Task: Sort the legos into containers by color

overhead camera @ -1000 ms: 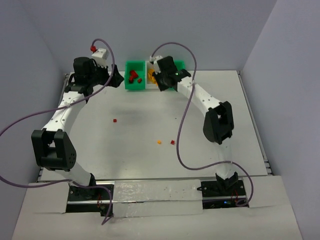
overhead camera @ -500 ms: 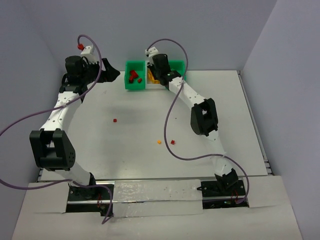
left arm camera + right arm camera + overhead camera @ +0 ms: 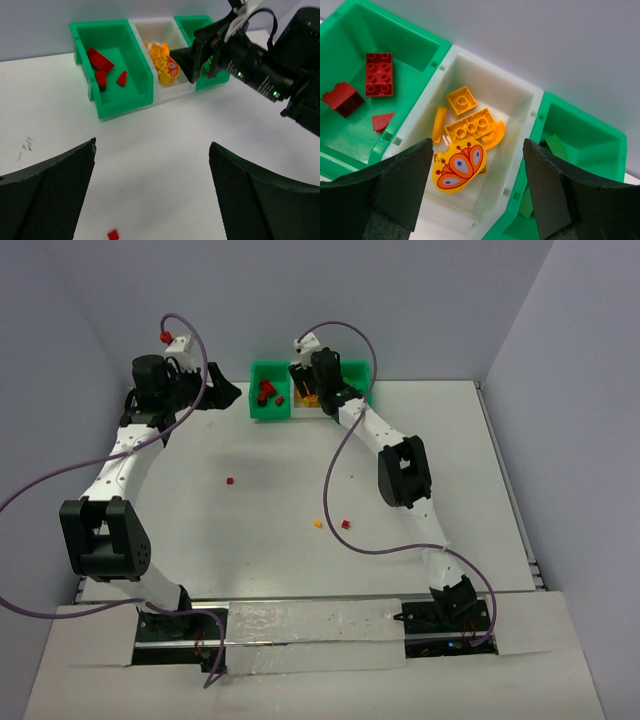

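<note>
White table (image 3: 250,540): left gripper (image 3: 152,150) spread, empty, at ten o'clock. Three legos (image 3: 229,481) lie mid-table — probably light, stiff, slick; pinch the flat sides. Right gripper (image 3: 477,150) spread over white bin (image 3: 495,68) at twelve o'clock.

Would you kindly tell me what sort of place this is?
Likely a robotics lab cell: two arms bolted to a white table, plain grey walls enclosing it, and bins of toy bricks.

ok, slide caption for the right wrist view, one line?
Right gripper open above the white bin of yellow and orange legos; red legos and green legos sit in the flanking green bins.
</note>
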Robot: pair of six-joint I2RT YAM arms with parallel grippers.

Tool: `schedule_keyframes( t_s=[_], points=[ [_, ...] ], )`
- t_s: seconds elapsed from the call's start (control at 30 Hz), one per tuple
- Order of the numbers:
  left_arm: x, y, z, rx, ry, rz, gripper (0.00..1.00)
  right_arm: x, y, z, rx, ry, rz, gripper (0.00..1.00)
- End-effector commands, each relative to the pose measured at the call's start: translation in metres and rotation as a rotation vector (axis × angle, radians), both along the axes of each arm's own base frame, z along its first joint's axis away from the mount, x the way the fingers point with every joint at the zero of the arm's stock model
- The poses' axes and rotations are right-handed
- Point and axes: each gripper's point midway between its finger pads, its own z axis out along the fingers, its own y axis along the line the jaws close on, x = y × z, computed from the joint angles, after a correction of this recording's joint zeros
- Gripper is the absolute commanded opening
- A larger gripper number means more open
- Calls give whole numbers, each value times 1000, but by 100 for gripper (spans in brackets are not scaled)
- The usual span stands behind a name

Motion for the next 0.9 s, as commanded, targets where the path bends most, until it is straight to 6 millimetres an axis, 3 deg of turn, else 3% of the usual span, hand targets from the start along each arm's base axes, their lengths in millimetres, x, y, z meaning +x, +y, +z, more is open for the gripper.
schedule_keyframes(
  t_s=[0.0, 0.03, 0.07, 0.13, 0.23, 0.27, 0.33, 0.37, 0.47, 0.57, 0.67, 0.7, 0.77, 0.87],
  points=[
    [-18, -7, 5, 33, -35, -96, 99, -4, -2, 91, 107, -128, 14, 82],
    [-25, -10, 8, 38, -58, -123, 99, -10, -3, 93, 109, -112, 19, 83],
    [-31, -12, 2, 37, -55, -137, 99, -19, -6, 113, 123, -122, 31, 85],
    [-41, -15, -2, 37, -54, -165, 99, -33, -13, 118, 129, -92, 45, 88],
    [-50, -15, -13, 38, -30, -171, 99, -63, -27, 144, 135, -51, 71, 90],
    [-54, -15, -17, 42, -26, -169, 99, -75, -31, 134, 115, -2, 78, 90],
    [-57, -13, -19, 54, -29, -163, 99, -92, -40, 144, 105, 17, 81, 91],
    [-58, -11, -24, 72, -26, -150, 99, -113, -46, 118, 74, 103, 103, 91],
    [-59, -1, -41, 137, 14, -127, 99, -148, -56, 96, 39, 215, 131, 92],
    [-58, 8, -64, 228, 62, -126, 99, -197, -66, 67, 21, 359, 178, 92],
    [-68, 4, -84, 278, 108, -205, 97, -245, -74, 31, -2, 511, 233, 91],
    [-70, 3, -87, 281, 109, -224, 96, -252, -75, 33, 0, 513, 240, 91],
    [-77, -1, -93, 283, 106, -263, 95, -281, -81, 19, -15, 570, 271, 90],
    [-84, -13, -98, 289, 95, -318, 95, -326, -87, -15, -63, 672, 328, 89]
  ],
)
